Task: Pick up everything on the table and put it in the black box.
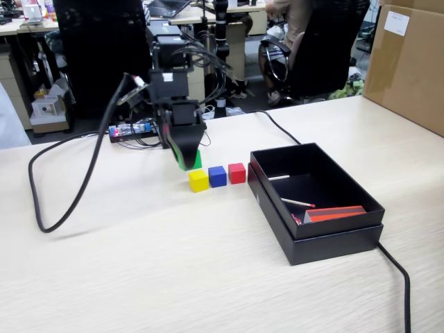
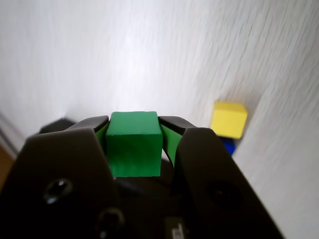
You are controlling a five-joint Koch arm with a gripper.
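Fixed view: gripper (image 1: 186,161) pointing down, clamping green cube (image 1: 195,160) just behind cube row on table (image 1: 152,263). Whether cube is touching tabletop, cannot tell. Yellow cube (image 1: 198,180), blue cube (image 1: 218,176), red cube (image 1: 237,173) sitting side by side, left of black box (image 1: 347,232). Box holding white sticks (image 1: 297,202) and red-orange strip (image 1: 336,212). Black cable (image 1: 76,187) looping across table at left.

Wrist view: jaws pressing both sides of green cube (image 2: 135,143); gripper (image 2: 134,130) closed on it. Yellow cube (image 2: 229,119) lying right, blue cube (image 2: 227,145) peeking out beneath it, table blurring.
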